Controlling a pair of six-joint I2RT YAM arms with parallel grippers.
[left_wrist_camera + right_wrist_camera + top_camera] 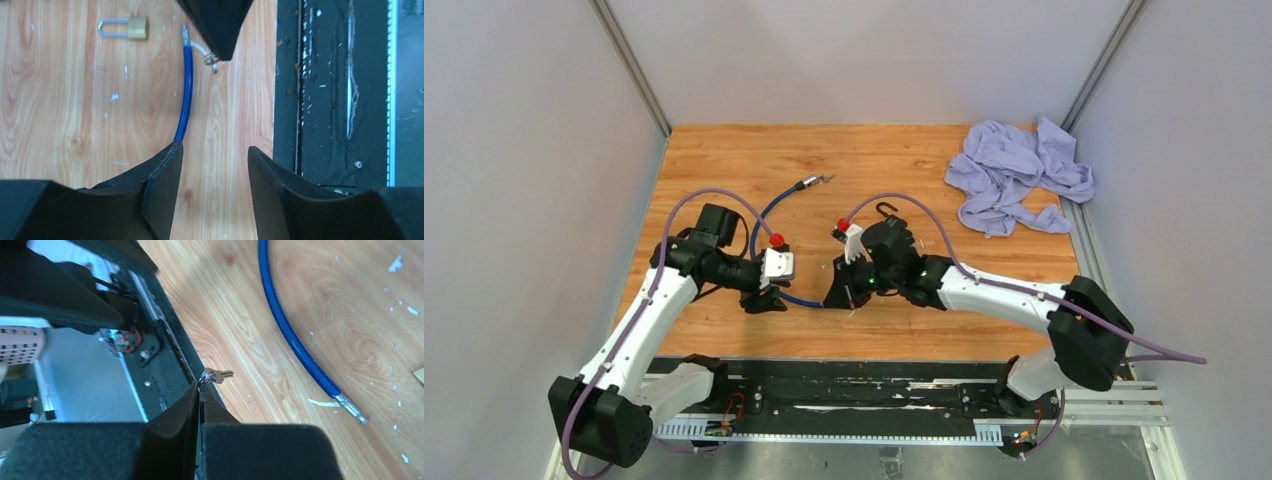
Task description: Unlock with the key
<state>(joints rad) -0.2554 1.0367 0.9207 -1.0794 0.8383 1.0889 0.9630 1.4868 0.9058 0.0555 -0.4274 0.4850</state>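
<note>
The right hand (pixel 201 388) is pressed together, pinching the small silver key (pixel 220 374) by its wire ring. Just across the glossy blue cable (pixel 186 90), the brass padlock (pixel 131 28) lies flat on the wooden table (pixel 65 110), body towards that hand, steel shackle pointing away. The left hand (pixel 215 155), spread and empty, hovers farther off.

Bright, even light, faint shadows; the left end effector (pixel 215 152) looks soft up close.
</note>
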